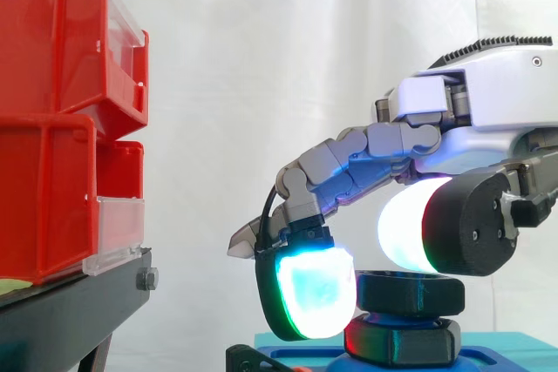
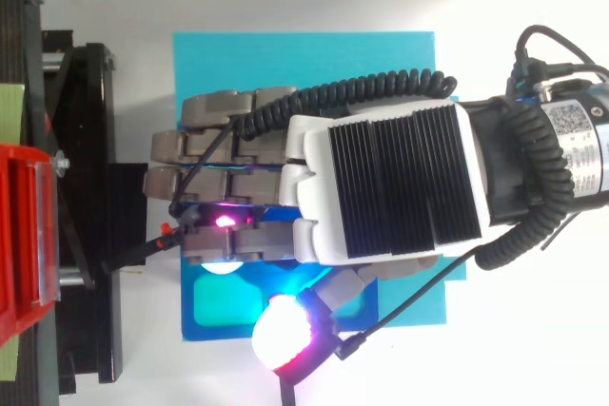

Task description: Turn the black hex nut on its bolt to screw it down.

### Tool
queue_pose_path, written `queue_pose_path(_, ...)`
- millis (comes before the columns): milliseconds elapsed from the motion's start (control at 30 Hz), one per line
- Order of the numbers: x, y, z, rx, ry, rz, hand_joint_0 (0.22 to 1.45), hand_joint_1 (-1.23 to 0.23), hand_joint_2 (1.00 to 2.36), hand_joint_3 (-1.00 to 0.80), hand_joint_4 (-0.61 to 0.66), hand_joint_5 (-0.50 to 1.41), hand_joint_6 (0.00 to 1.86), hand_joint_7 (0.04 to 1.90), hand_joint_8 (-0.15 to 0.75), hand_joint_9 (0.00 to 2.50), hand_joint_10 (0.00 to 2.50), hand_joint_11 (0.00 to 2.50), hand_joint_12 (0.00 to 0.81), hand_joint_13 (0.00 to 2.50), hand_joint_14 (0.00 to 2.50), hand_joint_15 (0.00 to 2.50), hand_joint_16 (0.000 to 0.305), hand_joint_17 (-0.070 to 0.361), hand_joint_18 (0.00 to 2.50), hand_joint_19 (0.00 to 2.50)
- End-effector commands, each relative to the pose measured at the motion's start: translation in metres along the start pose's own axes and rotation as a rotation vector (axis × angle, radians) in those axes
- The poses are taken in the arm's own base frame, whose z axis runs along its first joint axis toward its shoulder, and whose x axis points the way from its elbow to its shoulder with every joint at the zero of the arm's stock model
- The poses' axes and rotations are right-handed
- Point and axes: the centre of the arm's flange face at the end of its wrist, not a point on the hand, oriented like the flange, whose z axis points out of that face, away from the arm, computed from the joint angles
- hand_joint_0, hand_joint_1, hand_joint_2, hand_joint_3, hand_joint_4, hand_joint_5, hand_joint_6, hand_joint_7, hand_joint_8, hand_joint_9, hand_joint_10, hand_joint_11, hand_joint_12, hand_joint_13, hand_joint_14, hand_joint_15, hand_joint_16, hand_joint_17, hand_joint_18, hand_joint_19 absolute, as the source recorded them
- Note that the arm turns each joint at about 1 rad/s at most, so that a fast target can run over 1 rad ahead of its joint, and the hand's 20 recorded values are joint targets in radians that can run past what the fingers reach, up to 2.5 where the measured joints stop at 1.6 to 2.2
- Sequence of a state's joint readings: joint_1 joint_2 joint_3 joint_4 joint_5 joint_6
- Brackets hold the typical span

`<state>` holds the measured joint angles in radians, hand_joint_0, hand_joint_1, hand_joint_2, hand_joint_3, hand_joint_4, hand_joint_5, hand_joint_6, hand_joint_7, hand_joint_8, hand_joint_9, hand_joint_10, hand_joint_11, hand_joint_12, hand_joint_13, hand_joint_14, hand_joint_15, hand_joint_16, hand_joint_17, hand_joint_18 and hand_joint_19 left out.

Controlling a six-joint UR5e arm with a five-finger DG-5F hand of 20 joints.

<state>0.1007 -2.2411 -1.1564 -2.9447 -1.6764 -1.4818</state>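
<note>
Hand (image 1: 488, 93) hangs over your black hex nut (image 1: 403, 341) at the frame's lower right; it does not grip it.

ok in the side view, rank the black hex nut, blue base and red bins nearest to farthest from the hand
1. black hex nut, right under the hand.
2. blue base, just below the nut.
3. red bins, far left.
</note>
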Motion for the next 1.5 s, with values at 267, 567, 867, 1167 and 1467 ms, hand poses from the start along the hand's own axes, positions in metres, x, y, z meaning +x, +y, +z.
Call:
queue_pose_path(267,-0.001,-0.011,-0.003,0.005,-0.003,0.001,0.51,-0.23,1.0,-0.5,0.08,0.02,0.5,1.5,0.182,0.56,0.0,0.0,0.327,0.52,0.0,0.0,0.043,0.097,0.39,0.32)
queue_pose_path(567,-0.004,-0.036,-0.011,-0.01,-0.016,-0.001,0.51,-0.24,1.0,-0.5,0.08,0.03,0.5,1.51,0.188,0.61,0.0,0.0,0.329,0.53,0.0,0.0,0.043,0.096,0.39,0.32)
queue_pose_path(867,-0.008,-0.057,-0.018,-0.016,-0.033,-0.012,0.52,-0.24,1.0,-0.5,0.08,0.02,0.5,1.51,0.191,0.63,0.0,0.0,0.327,0.54,0.0,0.0,0.042,0.095,0.4,0.32)
queue_pose_path(1167,-0.019,-0.062,-0.015,-0.05,-0.092,-0.027,0.52,-0.25,1.0,-0.5,0.09,0.02,0.5,1.5,0.199,0.67,0.0,0.0,0.326,0.55,0.0,0.0,0.042,0.094,0.41,0.32)
queue_pose_path(1467,-0.024,-0.045,-0.006,-0.049,-0.107,-0.031,0.51,-0.26,1.0,-0.5,0.11,0.0,0.5,1.35,0.205,0.68,0.0,0.0,0.33,0.56,0.0,0.0,0.042,0.095,0.41,0.33)
